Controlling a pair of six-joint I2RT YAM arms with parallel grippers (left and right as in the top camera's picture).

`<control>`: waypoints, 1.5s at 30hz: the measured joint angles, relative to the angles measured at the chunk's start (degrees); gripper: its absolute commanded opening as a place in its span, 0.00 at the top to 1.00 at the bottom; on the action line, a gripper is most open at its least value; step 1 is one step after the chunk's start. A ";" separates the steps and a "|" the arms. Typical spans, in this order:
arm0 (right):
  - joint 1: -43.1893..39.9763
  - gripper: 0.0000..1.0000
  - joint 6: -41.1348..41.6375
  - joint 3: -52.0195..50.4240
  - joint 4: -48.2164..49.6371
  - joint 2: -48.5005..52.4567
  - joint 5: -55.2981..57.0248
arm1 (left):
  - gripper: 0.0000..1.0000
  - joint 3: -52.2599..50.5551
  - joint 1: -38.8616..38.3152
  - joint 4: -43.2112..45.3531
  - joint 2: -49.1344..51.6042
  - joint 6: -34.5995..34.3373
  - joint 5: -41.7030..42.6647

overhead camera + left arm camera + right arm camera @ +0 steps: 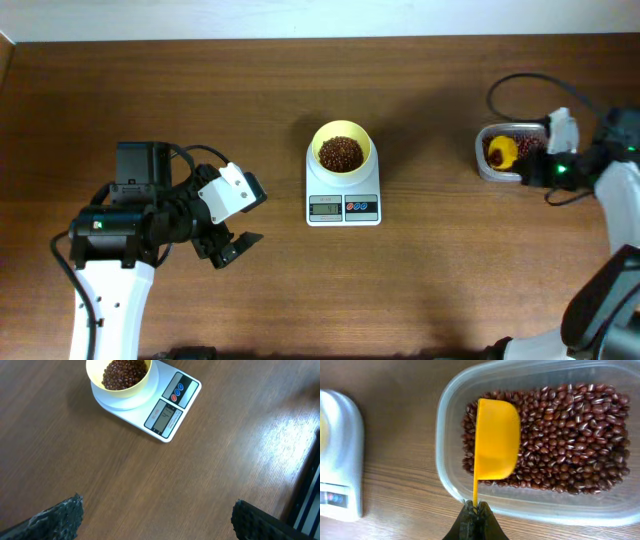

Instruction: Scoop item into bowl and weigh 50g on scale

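Wooden table (200,100), scale (340,450) (half cropped)

No reading off the scale (343,196), edges clipping.
Its display (164,415) digits are too small to read; the bowl (126,391) is cut by the left wrist view's top edge; the scoop (496,440) handle's end vanishes inside the right gripper (476,512); the container (447,460) runs off right.

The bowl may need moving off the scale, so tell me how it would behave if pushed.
The bowl looks like thin plastic, probably light; the beans likely add most of its weight. It sits on the smooth scale, so a push would probably slide it, not tip it. Beans lie below the rim, so spills seem unlikely.
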 measured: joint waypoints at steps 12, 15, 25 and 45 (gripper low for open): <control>4.83 0.96 -0.42 0.31 0.81 0.00 3.10 | 0.01 0.00 0.00 -0.02 0.00 0.00 0.00; 1.05 0.96 0.20 0.31 0.59 0.00 -1.66 | 0.01 0.00 0.00 -0.02 0.00 0.00 0.00; -8.85 0.96 2.05 -0.35 0.46 0.24 -11.93 | 0.01 0.00 0.00 -0.02 0.00 0.00 0.00; 7.98 0.96 3.69 -0.66 1.64 0.26 -38.01 | 0.01 0.00 0.00 -0.02 0.00 0.00 0.00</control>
